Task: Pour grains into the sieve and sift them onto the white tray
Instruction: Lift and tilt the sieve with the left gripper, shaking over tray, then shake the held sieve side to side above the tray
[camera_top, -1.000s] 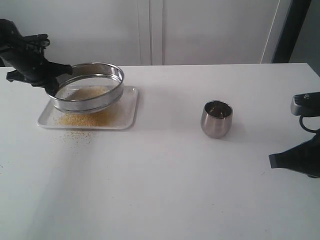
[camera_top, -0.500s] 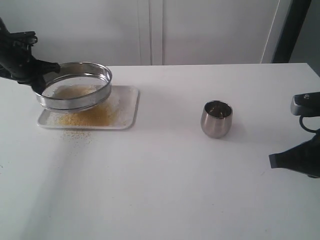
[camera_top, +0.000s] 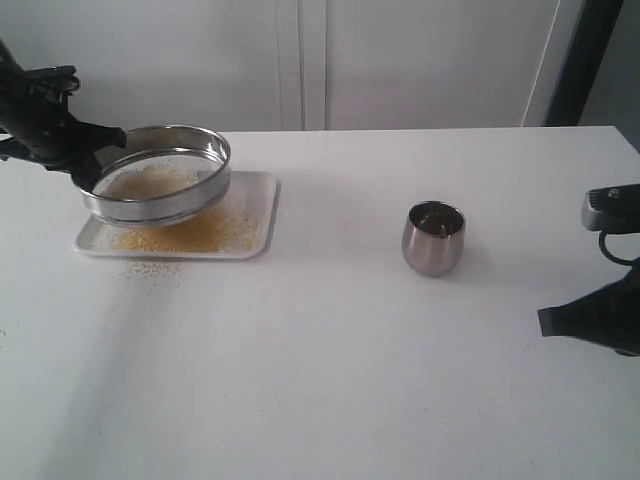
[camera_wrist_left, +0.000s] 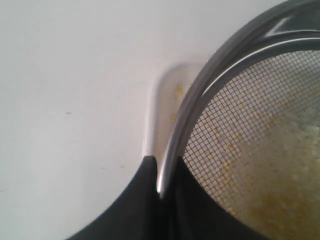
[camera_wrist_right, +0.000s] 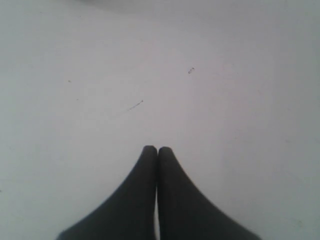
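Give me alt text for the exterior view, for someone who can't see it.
The left pincer holds the sieve by its rim over the white tray, where golden grains have collected. A few grains lie spilled on the table in front of the tray; a steel cup stands to the right.

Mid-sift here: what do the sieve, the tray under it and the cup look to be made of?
The sieve looks like polished steel: it has a mirror-bright rim, and woven wire mesh shows in the left wrist view. The white tray is smooth matte white, either plastic or enamelled metal; I cannot tell which. The cup looks like satin-finish steel, with soft grey reflections.
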